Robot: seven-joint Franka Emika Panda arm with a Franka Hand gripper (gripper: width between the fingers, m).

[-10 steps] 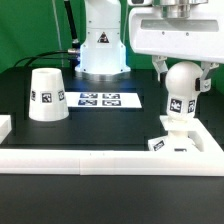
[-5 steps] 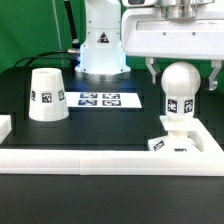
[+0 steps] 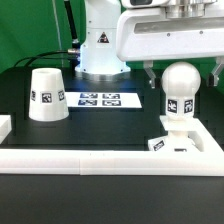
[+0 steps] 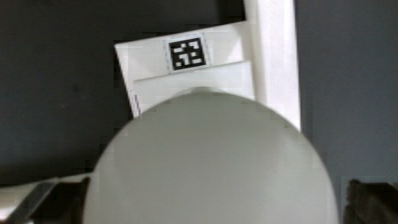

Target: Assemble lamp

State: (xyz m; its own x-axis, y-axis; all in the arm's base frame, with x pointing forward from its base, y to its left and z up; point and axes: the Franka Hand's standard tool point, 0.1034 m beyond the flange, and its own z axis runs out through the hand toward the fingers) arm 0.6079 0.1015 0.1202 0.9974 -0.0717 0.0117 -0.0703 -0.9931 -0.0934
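The ball-shaped bulb stands upright on the flat square base at the exterior view's right. My gripper is open, one finger on each side of the bulb's upper part, both apart from it. In the wrist view the bulb fills the middle, with the base and its tag beyond it; my gripper shows only dark fingertips at both edges. The cone shade stands alone on the table at the exterior view's left.
The marker board lies between the shade and the bulb. A low white wall runs along the front of the table and up its right side, close to the base. The robot's pedestal stands behind.
My fingers have spread apart and let go of the bulb, and the hand has stayed in place. The bulb stays upright on the base.
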